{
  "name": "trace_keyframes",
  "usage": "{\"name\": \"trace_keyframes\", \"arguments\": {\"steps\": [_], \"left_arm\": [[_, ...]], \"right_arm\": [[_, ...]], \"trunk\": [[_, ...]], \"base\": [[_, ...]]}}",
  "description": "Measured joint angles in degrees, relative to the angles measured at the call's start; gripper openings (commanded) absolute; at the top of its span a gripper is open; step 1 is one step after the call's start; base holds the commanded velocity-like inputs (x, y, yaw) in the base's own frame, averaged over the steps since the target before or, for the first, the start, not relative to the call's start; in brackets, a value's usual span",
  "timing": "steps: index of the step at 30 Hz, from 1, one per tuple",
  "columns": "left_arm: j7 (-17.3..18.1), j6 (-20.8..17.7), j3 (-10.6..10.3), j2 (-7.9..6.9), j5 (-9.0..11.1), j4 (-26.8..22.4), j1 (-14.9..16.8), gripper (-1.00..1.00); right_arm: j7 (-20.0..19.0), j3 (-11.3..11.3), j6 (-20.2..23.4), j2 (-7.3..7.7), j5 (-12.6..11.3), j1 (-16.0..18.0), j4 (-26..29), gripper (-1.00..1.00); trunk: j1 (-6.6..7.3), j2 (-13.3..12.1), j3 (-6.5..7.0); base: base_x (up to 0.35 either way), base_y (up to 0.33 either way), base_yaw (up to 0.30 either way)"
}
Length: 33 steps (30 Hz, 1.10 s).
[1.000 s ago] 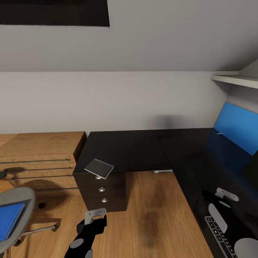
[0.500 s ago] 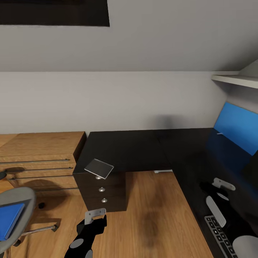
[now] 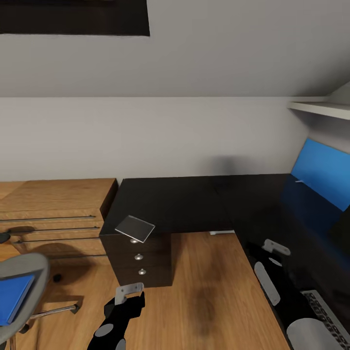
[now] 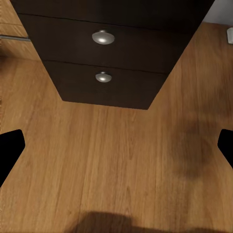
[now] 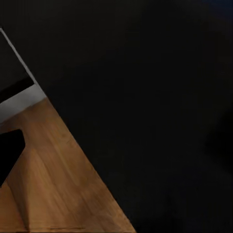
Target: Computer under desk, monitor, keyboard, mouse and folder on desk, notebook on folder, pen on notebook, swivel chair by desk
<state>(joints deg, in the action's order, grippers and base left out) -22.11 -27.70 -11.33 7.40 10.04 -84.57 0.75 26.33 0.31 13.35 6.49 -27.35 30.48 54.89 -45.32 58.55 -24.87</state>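
Observation:
The black L-shaped desk (image 3: 170,204) runs along the back wall and down the right side. On its right leg the monitor (image 3: 321,176) shows a blue screen, and the keyboard (image 3: 329,315) lies near the frame's lower right corner. My right gripper (image 3: 260,252) hovers at the desk's inner edge, left of the keyboard; one finger (image 5: 9,151) sits far out, so it is open and empty. The swivel chair (image 3: 24,277) stands at the left with the blue folder (image 3: 12,297) on its seat. My left gripper (image 3: 127,301) hangs open over the floor, fingers (image 4: 9,153) wide apart.
A dark grey flat square (image 3: 134,228) lies on the desk's left corner, above a black drawer unit (image 3: 140,262) with round knobs (image 4: 102,37). A wooden dresser (image 3: 53,214) stands left of the desk. A white shelf (image 3: 318,108) hangs above the monitor. Wooden floor (image 3: 204,291) lies between my arms.
My right arm has drawn back to the left, away from the keyboard and toward the desk's inner edge. The keyboard now shows farther right on the desk. The left arm has not moved.

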Motion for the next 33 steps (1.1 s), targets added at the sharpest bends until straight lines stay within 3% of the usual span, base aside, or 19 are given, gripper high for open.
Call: {"name": "trace_keyframes", "arguments": {"steps": [2, 11, 14, 19, 23, 25, 27, 30, 33], "left_arm": [[0.0, 0.0, 0.0, 0.00, 0.0, 0.0, 0.0, 1.00], [0.0, 0.0, -0.1, 0.00, 0.0, 0.1, 0.0, 1.00], [0.0, 0.0, 0.0, 0.02, 0.1, 1.6, 0.0, 1.00], [-0.1, 0.3, 0.0, -0.05, 0.1, 6.3, 0.0, 1.00], [-0.1, 1.0, 0.3, -0.37, 0.1, 13.8, 0.0, 1.00], [-0.1, 2.8, 0.9, -0.60, 0.1, 18.7, 0.0, 1.00], [0.0, 8.9, 2.2, -0.83, 0.1, 24.3, 0.0, 1.00], [0.1, 15.0, 2.8, -1.13, 0.2, 30.7, 0.0, 1.00], [0.1, 17.7, 3.0, -1.23, 0.2, 35.7, 0.0, 1.00]], "right_arm": [[2.9, 1.2, -0.1, -1.80, 1.2, 0.0, 0.0, 1.00], [4.6, 4.7, -0.4, -4.83, 2.6, 0.0, -1.1, 1.00], [4.7, 7.0, -1.5, -5.88, 3.0, 0.0, -3.2, 1.00], [4.7, 12.8, -5.8, -7.17, 3.5, 0.0, -7.4, 1.00], [4.4, 16.8, -11.2, -7.74, 3.6, 0.0, -12.2, 1.00], [4.4, 19.4, -14.8, -8.19, 3.9, 0.0, -16.3, 1.00], [4.4, 22.6, -19.9, -9.26, 3.9, -0.1, -23.5, 1.00], [3.6, 23.9, -23.8, -10.94, 3.9, -0.2, -31.5, 1.00], [0.7, 24.2, -26.5, -12.54, 3.9, -0.2, -37.7, 1.00]], "trunk": [[0.00, 0.0, 0.00], [0.00, 0.0, 0.00], [0.00, 0.0, 0.00], [0.00, 0.0, 0.00], [0.00, 0.0, -0.01], [0.00, 0.0, -0.01], [0.00, 0.0, -0.01], [0.00, 0.0, -0.01], [0.00, 0.0, -0.01]], "base": [[0.000, 0.000, 0.236], [0.000, 0.000, 0.270], [0.000, 0.000, 0.279], [0.000, 0.000, 0.279], [0.000, 0.000, 0.249], [0.000, 0.000, 0.108], [0.000, 0.000, 0.038], [0.000, 0.000, 0.017], [0.000, 0.000, 0.007]]}}
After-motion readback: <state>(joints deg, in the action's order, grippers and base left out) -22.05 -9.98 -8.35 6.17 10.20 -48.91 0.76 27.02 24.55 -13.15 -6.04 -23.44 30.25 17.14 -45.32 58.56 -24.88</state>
